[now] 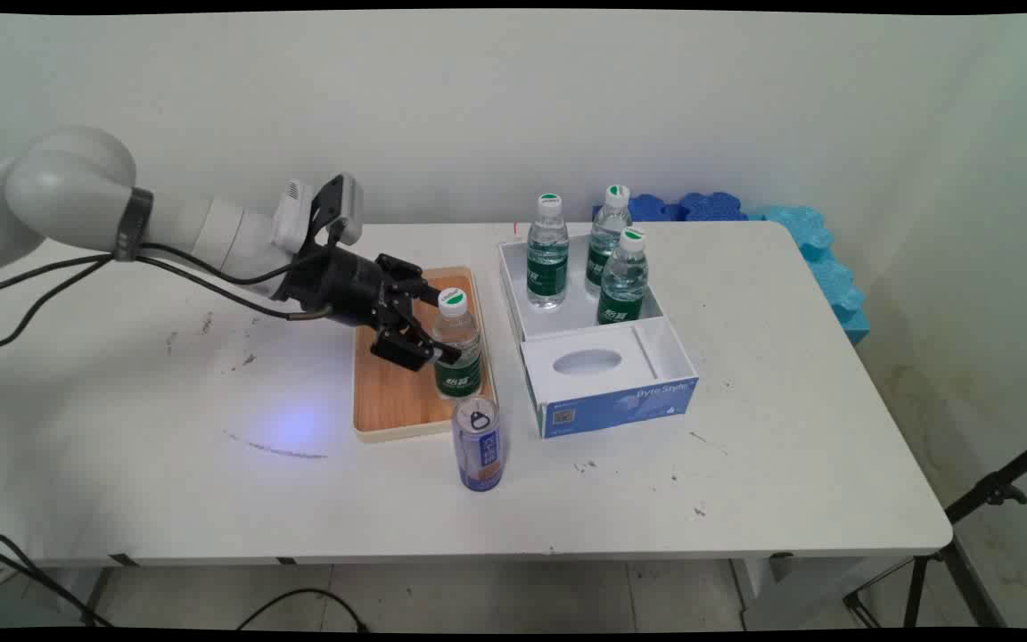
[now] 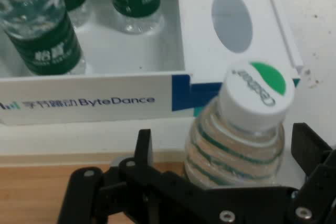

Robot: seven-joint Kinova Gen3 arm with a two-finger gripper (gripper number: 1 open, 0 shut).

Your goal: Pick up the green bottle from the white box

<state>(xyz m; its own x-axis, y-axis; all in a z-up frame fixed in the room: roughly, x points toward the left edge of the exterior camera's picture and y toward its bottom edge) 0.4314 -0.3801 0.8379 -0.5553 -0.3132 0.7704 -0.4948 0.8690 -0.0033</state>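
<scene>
Okay, I've got the gripper coming in at a slant, fingers spread either side of the water bottle that stands upright at the wooden tray's right edge, so they flank its body below the cap.

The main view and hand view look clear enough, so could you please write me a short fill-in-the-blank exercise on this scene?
1. The end effector is around a water bottle standing on the ____ tray.
2. The white box holds ____ water bottles.
3. The can stands on the table, ____ the tray.

Missing words: wooden; three; outside
</scene>
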